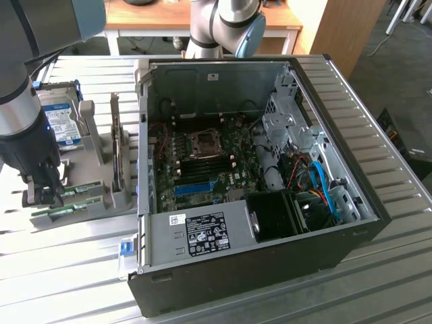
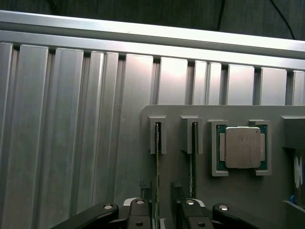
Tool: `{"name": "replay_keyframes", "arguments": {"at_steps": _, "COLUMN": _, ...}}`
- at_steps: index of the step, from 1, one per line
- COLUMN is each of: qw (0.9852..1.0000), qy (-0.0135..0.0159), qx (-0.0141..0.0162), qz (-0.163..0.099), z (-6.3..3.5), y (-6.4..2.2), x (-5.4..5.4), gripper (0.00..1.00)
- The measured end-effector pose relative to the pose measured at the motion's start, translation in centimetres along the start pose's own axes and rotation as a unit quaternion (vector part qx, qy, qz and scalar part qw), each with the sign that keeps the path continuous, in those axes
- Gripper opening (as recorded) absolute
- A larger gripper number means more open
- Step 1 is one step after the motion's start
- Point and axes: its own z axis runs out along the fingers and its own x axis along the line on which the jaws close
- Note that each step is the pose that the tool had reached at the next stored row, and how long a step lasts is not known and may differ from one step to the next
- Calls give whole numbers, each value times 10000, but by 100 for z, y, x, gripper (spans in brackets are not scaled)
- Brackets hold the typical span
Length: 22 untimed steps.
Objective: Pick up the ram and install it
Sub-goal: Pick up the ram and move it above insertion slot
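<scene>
Poised low over a grey moulded plastic holder [image 2: 228, 191] on the ribbed aluminium surface [image 2: 62, 133], with jaws spread wide and pinching nothing. Straddling the ram [image 2: 157, 181], a slim green circuit-board stick standing on edge in its slot, squarely between the jaws and seemingly not yet touched by either. Flanked by a 2nd matching green stick [image 2: 193, 167] in the neighbouring slot, just beside 1 jaw, and by a square silver processor chip [image 2: 243, 148] further out on that same side. Well apart from the jaws, across the surface: an open black desktop computer case [image 1: 283, 270] with its green motherboard [image 1: 202, 162] exposed. Likely trouble from here: closing off-centre and levering the thin board sideways against its slot; catching the 2nd stick with the near jaw, given the tight gap between the 2 sticks; gripping too shallow on the top edge and losing the board to a slip or a tilt on the lift. Also worth fearing: dragging the whole holder upward through binding in the slot, and carrying a skewed stick toward the case, with a poor fit at the socket as the probable result.
</scene>
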Motion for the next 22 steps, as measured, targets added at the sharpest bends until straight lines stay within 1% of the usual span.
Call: {"name": "replay_keyframes", "arguments": {"at_steps": 22, "qw": 10000, "qy": 0, "qx": -1, "qz": 0, "z": 180, "y": -6, "x": 15, "gripper": 30}}
